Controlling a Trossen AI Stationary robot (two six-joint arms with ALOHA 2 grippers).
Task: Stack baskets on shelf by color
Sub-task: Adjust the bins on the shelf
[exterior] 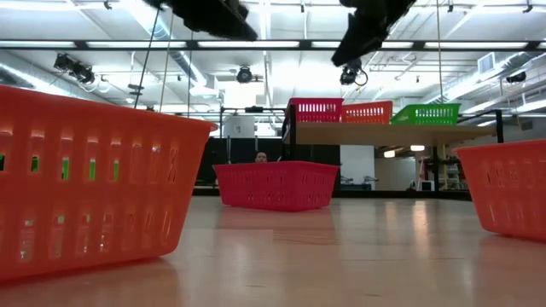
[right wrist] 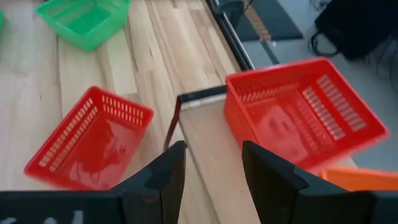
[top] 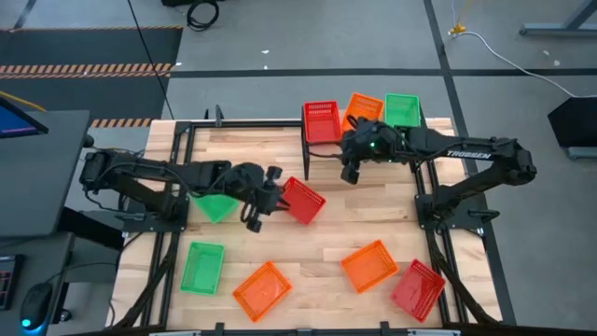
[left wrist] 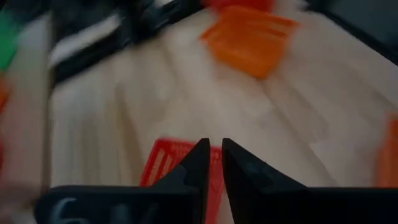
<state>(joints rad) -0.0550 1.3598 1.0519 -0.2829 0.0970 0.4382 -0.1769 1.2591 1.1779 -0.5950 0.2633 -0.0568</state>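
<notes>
Left tool (top: 254, 222) over mid-tabletop (top: 326, 233), fingers nearly closed, empty, just beside red plastic mesh basket (top: 303, 201) at its 3 o'clock. Right tool (top: 350, 175) part open, empty, at 6 o'clock edge of raised light-wood shelf (exterior: 375, 132) carrying red, orange, green baskets side by side.

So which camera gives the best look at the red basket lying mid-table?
The right wrist view: the red basket shows whole, open side up. The high view has the left gripper beside it; the low view shows one wall; the left wrist view, a blurred part.
</notes>
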